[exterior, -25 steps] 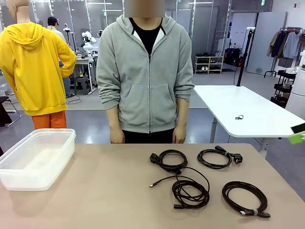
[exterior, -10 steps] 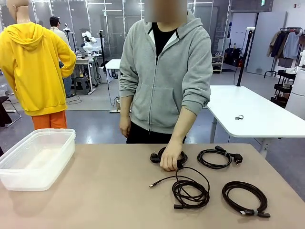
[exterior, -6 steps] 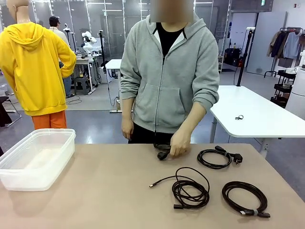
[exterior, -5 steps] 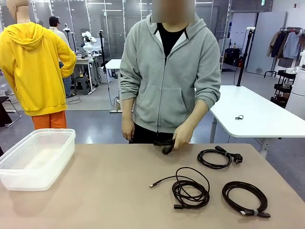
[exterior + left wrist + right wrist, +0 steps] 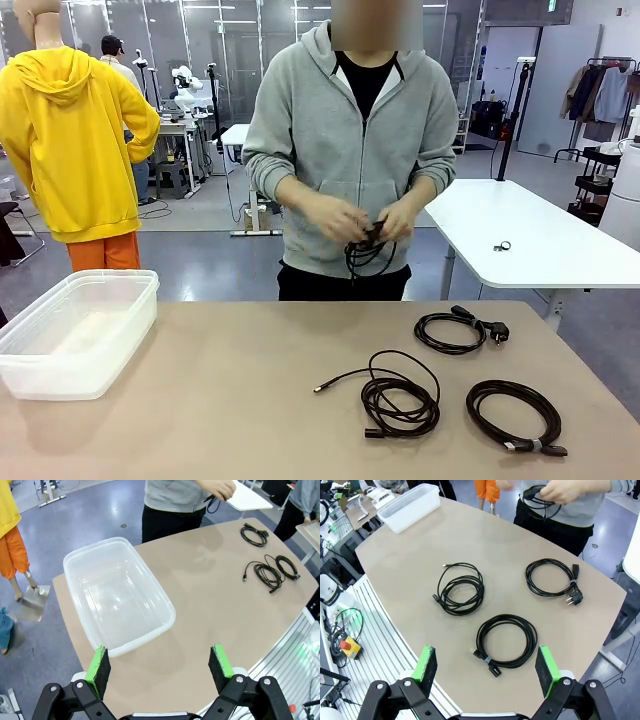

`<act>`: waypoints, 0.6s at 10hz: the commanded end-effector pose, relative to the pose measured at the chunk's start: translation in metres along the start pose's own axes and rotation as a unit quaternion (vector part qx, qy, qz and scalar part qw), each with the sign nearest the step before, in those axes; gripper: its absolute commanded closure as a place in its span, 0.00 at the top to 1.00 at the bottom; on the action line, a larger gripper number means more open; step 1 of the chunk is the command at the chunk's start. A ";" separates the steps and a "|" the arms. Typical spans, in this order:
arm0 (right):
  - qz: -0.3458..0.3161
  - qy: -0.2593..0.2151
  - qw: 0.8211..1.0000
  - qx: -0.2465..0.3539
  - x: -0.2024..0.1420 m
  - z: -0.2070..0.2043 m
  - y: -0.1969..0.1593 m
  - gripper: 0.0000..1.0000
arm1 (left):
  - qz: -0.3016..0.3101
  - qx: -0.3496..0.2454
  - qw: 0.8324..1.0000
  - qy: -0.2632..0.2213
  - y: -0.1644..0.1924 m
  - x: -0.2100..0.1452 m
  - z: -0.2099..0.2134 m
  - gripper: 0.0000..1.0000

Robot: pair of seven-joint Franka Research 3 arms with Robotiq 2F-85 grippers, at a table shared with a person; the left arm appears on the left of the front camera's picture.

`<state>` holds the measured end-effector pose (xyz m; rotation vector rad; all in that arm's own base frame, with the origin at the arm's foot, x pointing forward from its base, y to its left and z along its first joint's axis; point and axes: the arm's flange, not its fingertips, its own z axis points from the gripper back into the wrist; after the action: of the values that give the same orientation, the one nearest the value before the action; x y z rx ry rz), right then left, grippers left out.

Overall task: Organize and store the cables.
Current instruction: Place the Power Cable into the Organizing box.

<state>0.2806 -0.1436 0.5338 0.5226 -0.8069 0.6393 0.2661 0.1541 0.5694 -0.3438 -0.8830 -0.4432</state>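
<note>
On the desk, at its left edge, the clear bin is sitting empty. The left gripper and right gripper are hanging wide open. The person's hands are seemingly winding one cable; three coiled cables are lying toward the right edge, awaiting binning.

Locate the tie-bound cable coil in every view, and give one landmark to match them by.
Front view: the tie-bound cable coil lies at lower right, on the table's near edge.
Left wrist view: the coil is at the far right, just beyond a loose coil.
Right wrist view: the coil is at low centre.
Shared landmark: the clear plastic bin.
</note>
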 end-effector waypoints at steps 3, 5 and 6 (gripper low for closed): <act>0.009 -0.003 1.000 0.004 0.001 0.000 -0.001 1.00 | -0.007 -0.004 1.000 -0.003 -0.001 0.001 0.000 1.00; 0.009 -0.003 1.000 0.004 0.001 0.000 -0.001 1.00 | -0.007 -0.004 1.000 -0.003 -0.001 0.001 0.000 1.00; 0.009 -0.003 1.000 0.004 0.001 0.000 -0.001 1.00 | -0.007 -0.004 1.000 -0.003 -0.001 0.001 0.000 1.00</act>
<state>0.2811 -0.1436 0.5333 0.5223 -0.8065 0.6407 0.2661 0.1541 0.5694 -0.3438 -0.8830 -0.4432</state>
